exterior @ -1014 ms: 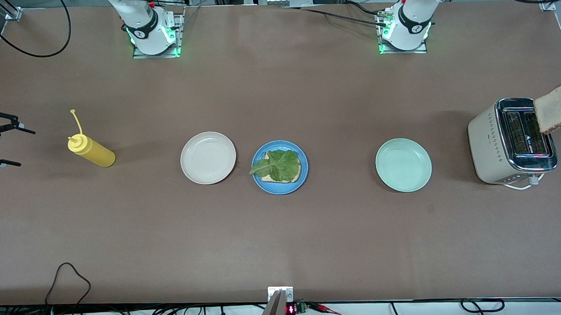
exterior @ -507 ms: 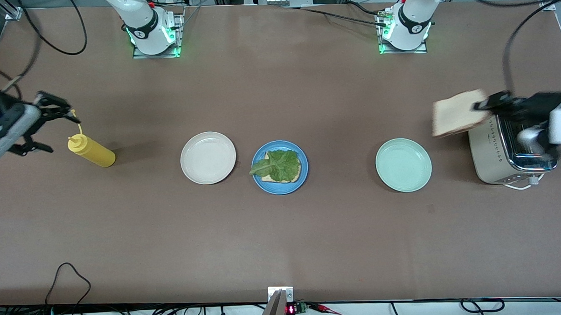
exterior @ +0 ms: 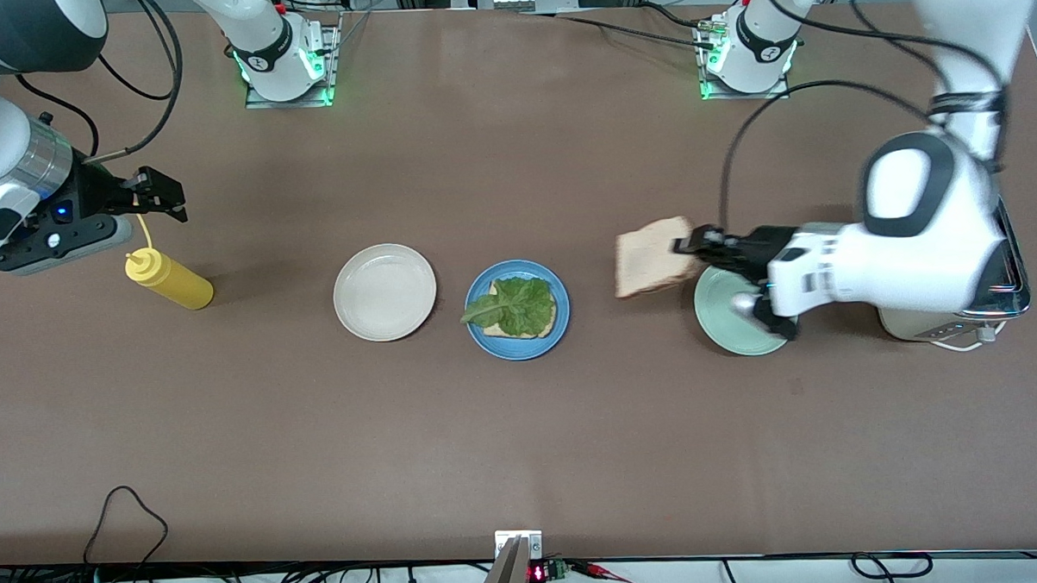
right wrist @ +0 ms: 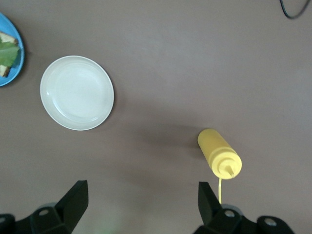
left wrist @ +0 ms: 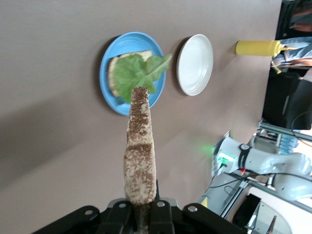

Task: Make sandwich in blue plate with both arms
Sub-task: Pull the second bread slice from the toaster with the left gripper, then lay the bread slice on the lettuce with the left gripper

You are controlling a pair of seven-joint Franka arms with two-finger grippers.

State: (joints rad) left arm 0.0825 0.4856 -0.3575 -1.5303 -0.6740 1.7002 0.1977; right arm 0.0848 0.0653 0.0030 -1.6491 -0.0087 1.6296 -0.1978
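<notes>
Here, the left tool point(exterior: 685, 244) is clenched on the edge of a bread slice point(exterior: 653, 257), holding it in the air right of the frame's centre, over the bare tabletop point(exterior: 524, 438) between the blue plate point(exterior: 479, 336) and the mint-green plate point(exterior: 727, 332). In the left wrist view the slice point(left wrist: 140, 156) is seen edge-on, rising from the black fingers point(left wrist: 161, 214) toward the blue plate point(left wrist: 108, 83). That blue plate sits at the middle of the front view and carries a lower bread slice point(exterior: 544, 327) with a lettuce leaf point(exterior: 512, 305) lying on it, one end of the leaf hanging past the rim. Just beside it, toward the right arm's end, stands the cream-white plate point(exterior: 385, 292). The toaster point(exterior: 985, 305) shows at the right edge, largely covered by the left arm. At the upper left of the frame the right tool point(exterior: 154, 194) hangs released, its fingers point(right wrist: 74, 200) spread wide, over the tip of the yellow squeeze bottle point(exterior: 171, 280), which stands upright.
</notes>
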